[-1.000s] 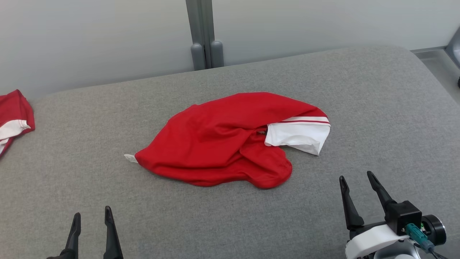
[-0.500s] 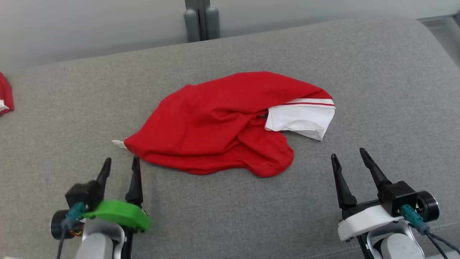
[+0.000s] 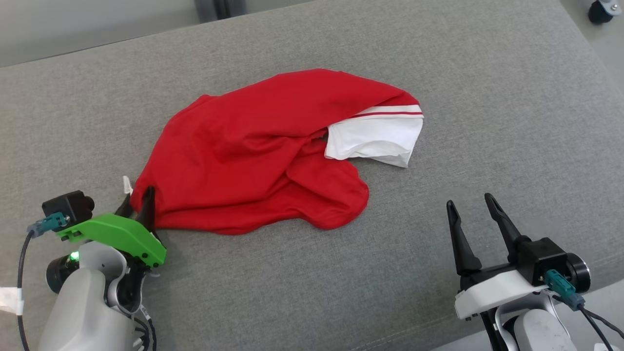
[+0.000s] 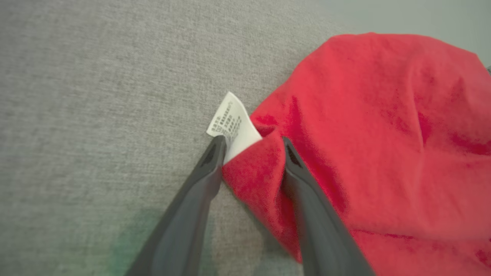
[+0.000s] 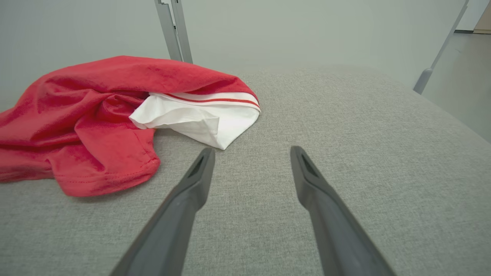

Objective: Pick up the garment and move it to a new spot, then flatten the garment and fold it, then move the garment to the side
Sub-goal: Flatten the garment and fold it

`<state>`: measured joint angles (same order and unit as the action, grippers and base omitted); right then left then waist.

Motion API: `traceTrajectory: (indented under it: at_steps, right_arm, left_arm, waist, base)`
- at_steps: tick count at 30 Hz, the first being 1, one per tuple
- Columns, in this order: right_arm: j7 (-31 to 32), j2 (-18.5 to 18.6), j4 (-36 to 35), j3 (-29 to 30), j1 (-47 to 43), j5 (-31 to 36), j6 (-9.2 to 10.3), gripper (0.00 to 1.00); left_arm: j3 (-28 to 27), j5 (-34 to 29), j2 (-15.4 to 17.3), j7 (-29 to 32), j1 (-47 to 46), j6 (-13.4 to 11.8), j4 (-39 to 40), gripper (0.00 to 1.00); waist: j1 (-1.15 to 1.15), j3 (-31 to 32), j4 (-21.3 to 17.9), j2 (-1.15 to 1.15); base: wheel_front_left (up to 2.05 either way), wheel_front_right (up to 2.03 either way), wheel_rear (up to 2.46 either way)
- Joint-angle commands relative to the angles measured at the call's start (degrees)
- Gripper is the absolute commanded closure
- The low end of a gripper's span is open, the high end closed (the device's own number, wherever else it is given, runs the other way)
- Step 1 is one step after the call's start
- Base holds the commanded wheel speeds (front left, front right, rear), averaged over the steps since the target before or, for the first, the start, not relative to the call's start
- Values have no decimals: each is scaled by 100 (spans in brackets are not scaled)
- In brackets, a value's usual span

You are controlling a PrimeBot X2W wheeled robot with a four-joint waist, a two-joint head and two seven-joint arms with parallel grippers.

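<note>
Lying crumpled near the middle of the grey pad (image 3: 487, 97) is the garment (image 3: 253, 156), red with a white panel (image 3: 375, 141) edged by a red stripe at its right end. Its left corner comes to a point where a white label (image 3: 126, 184) sticks out.

The left gripper (image 3: 137, 202) is down at that corner. In the left wrist view its fingers stand partly apart, one on each side of a bunched fold of the garment (image 4: 383, 134). The left fingertip touches the label (image 4: 232, 124) and the right one presses on the red cloth. Cloth fills the gap of the gripper (image 4: 252, 147), but whether it is truly pinched I cannot tell; the corner lies on the pad.

The right gripper (image 3: 470, 202) hangs over bare pad, near the garment's right end but clear of it. Its fingers are spread wide with nothing between them. In the right wrist view the gripper (image 5: 252, 151) points past the white panel (image 5: 199, 119), which lies just ahead and to the left.
</note>
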<state>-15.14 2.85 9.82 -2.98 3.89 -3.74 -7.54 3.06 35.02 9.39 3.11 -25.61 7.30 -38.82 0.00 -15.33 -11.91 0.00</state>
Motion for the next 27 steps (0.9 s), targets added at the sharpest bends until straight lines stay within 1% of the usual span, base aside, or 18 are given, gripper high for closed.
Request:
traceTrajectory:
  at_steps: [1,4,7,9,12,18,22,27]
  right_arm:
    - [-1,7,24,-9,24,-45,10,0]
    - [-1,5,52,-25,20,-101,9,0]
    - [-1,6,60,-17,14,-145,10,0]
    - [-1,9,82,-1,-22,-132,10,0]
    - [-1,4,93,-54,-12,-157,10,0]
    - [-1,9,135,-123,0,-307,10,0]
    - [-1,7,163,-121,-116,-375,10,0]
    - [-1,7,208,-83,-210,-330,10,0]
  left_arm:
    - [171,177,33,105,110,21,71,100]
    - [406,376,365,207,212,22,323,100]
    - [417,384,554,118,4,22,610,100]
    - [393,289,701,109,-280,-17,865,100]
    - [320,179,938,194,-791,-147,1325,100]
    - [347,-74,1387,605,-1785,-286,1977,100]
    - [417,-188,1539,682,-2282,-232,2221,100]
    - [554,-226,1525,498,-2689,-131,2405,100]
  waist:
    - [0,6,-104,0]
    - [0,91,-145,0]
    - [0,166,-158,0]
    - [0,233,-145,0]
    - [0,305,-175,0]
    - [0,451,-371,0]
    - [0,540,-469,0]
    - [0,669,-500,0]
  base:
    - [0,0,0]
    - [0,0,0]
    - [0,0,0]
    - [0,0,0]
    - [0,0,0]
    - [0,0,0]
    - [0,0,0]
    - [0,0,0]
